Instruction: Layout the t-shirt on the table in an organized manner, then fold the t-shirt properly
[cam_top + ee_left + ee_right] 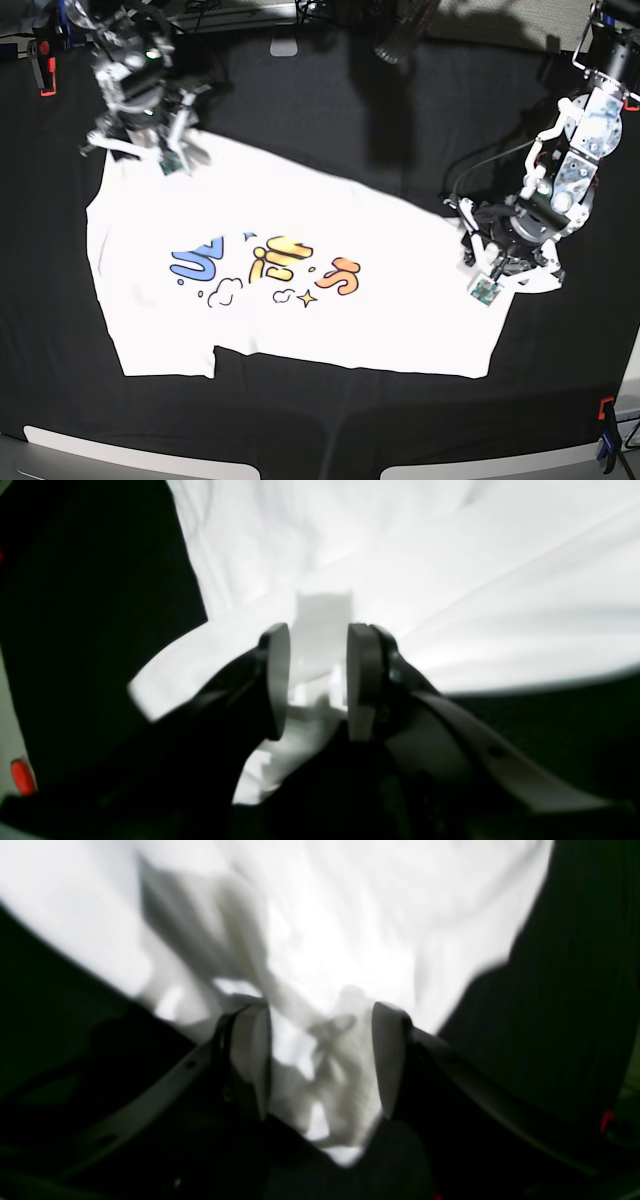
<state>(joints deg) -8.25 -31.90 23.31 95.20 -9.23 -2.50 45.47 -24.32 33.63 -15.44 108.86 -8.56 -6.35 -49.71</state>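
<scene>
The white t-shirt (300,220) lies spread on the black table (400,120), its blue, yellow and orange print facing up. My left gripper (510,262) sits at the shirt's right corner. In the left wrist view its fingers (318,635) stand apart, with rumpled shirt cloth (450,580) lying between and beyond them. My right gripper (150,150) is at the shirt's far left corner. In the blurred right wrist view it is open (320,1012), fingers wide apart, over bunched white cloth (350,915).
Red clamps hold the black cloth at the far left edge (42,60) and near right edge (603,410); one shows in the left wrist view (22,776). Light panels (100,450) line the front edge. Cables and gear crowd the back.
</scene>
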